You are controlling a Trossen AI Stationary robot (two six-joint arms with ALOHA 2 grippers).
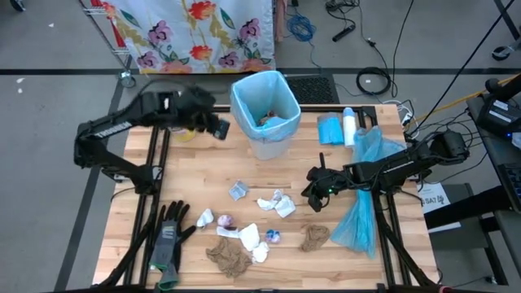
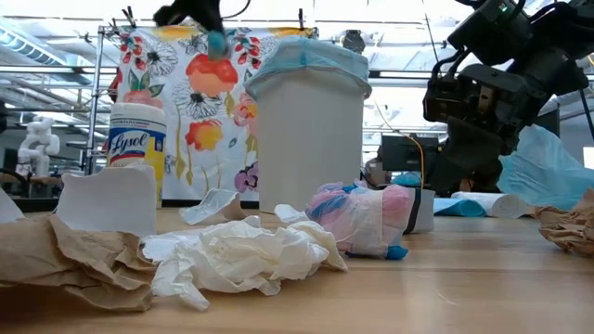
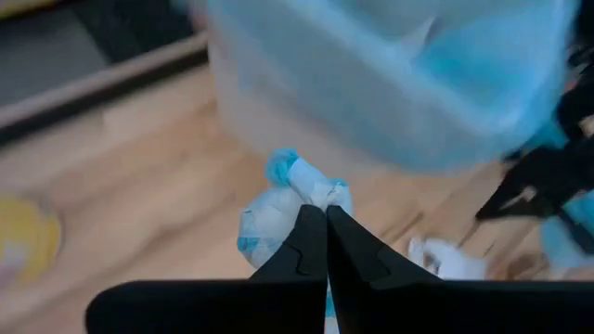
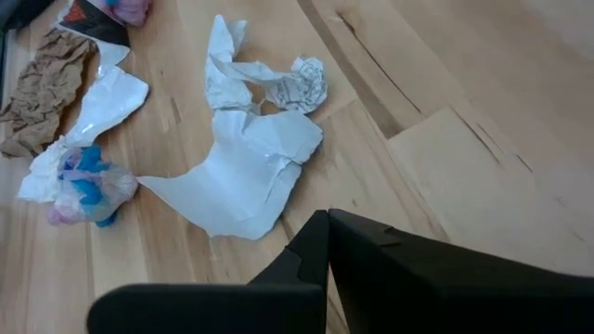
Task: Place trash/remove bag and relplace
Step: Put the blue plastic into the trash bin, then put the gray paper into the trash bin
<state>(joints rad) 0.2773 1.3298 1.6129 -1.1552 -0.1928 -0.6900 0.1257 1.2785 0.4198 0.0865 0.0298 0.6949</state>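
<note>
- Trash (image 1: 244,240) lies scattered on the front half of the bench (image 1: 195,175); one wrapper (image 3: 278,209) is clamped in the left pincer (image 3: 325,215).
- Left pincer (image 1: 218,128) is held up just left of the blue-lined bin (image 1: 264,110).
- Right pincer (image 1: 313,194) is pressed closed, empty, over the bench beside white scraps (image 4: 246,167).

Light wood table (image 1: 187,171) w/ black frame rails carries a white bin (image 1: 265,114) lined w/ blue bag at the back centre, a roll of blue bags (image 1: 330,130) and a white canister (image 1: 349,126) beside it. Loose blue bag (image 1: 362,216) lies at right edge. Front: black-and-grey gloves (image 1: 169,236) at left, then scattered trash (image 1: 244,236): brown towels, white wads, small wrappers.
</note>
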